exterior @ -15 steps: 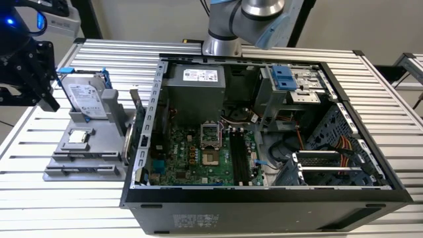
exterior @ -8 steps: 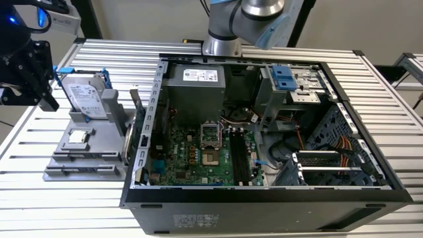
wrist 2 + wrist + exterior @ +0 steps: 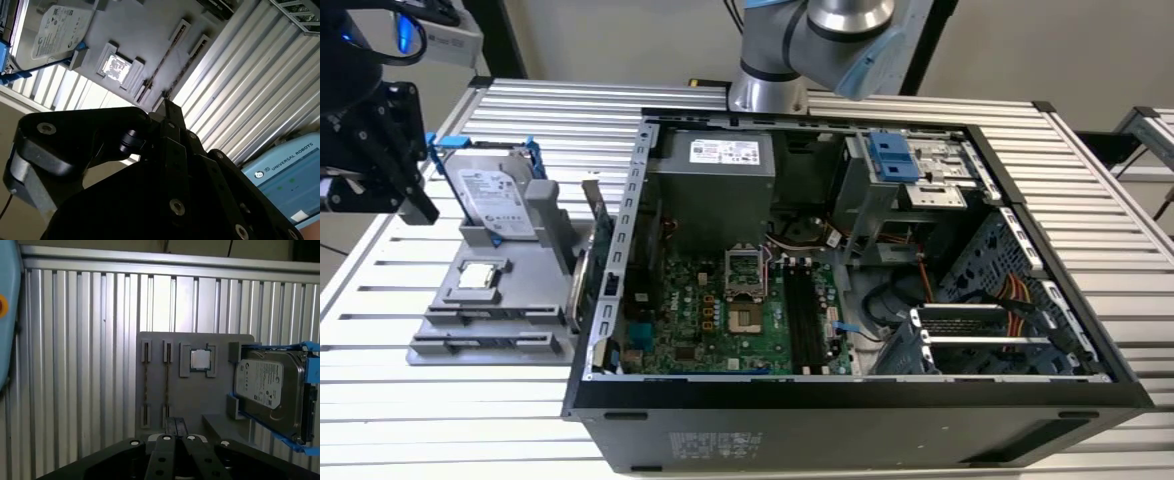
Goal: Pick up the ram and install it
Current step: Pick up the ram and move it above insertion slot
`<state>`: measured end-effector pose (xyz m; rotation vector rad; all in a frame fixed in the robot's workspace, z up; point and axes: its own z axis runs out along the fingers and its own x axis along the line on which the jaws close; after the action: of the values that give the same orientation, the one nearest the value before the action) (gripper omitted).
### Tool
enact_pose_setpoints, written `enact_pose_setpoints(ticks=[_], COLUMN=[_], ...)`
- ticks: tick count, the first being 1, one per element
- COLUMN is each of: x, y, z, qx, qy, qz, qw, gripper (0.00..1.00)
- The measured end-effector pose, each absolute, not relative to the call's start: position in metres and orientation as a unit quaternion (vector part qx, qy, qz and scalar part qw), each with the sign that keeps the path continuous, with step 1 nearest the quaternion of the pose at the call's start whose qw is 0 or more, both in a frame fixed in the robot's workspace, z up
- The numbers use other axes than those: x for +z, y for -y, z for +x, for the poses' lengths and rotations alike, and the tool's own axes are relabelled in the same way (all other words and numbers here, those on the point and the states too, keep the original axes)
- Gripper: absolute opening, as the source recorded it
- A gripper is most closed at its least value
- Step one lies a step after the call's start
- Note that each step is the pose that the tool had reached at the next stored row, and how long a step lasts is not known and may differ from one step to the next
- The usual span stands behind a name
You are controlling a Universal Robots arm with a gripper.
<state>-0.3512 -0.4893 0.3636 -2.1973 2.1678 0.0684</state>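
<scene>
Two ram sticks stand on edge in the slots of a grey holder (image 3: 195, 395). From above they show as thin lines, ram (image 3: 145, 385) and ram (image 3: 166, 385); in the second wrist view they are ram (image 3: 162, 62) and ram (image 3: 184, 70). My gripper (image 3: 175, 424) hangs above the holder's edge, near the sticks and apart from them. Its fingers are shut with nothing between them, meeting at a point in the second wrist view, gripper (image 3: 167, 104). In the exterior view the gripper (image 3: 416, 205) is high at the exterior view's left, above the holder (image 3: 480, 300).
The holder also carries a silver hard drive (image 3: 265, 385) in a blue bracket and a square processor chip (image 3: 200, 360). An open computer case (image 3: 854, 400) with the motherboard (image 3: 720, 320) and its black slots (image 3: 803, 320) stands to the exterior view's right on the ribbed metal table (image 3: 400, 400).
</scene>
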Motion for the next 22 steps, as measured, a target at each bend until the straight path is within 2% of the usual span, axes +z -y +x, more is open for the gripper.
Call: enact_pose_setpoints(ticks=[13, 14, 22], x=[0.3632, 0.3632, 0.3631], y=[0.4893, 0.4893, 0.4893], z=[-0.3512, -0.3512, -0.3512], qx=[0.022, 0.022, 0.022], qy=[-0.697, -0.697, -0.695], qz=[-0.717, -0.717, -0.718], qw=[0.027, 0.027, 0.027], gripper=[0.0, 1.0, 1.0])
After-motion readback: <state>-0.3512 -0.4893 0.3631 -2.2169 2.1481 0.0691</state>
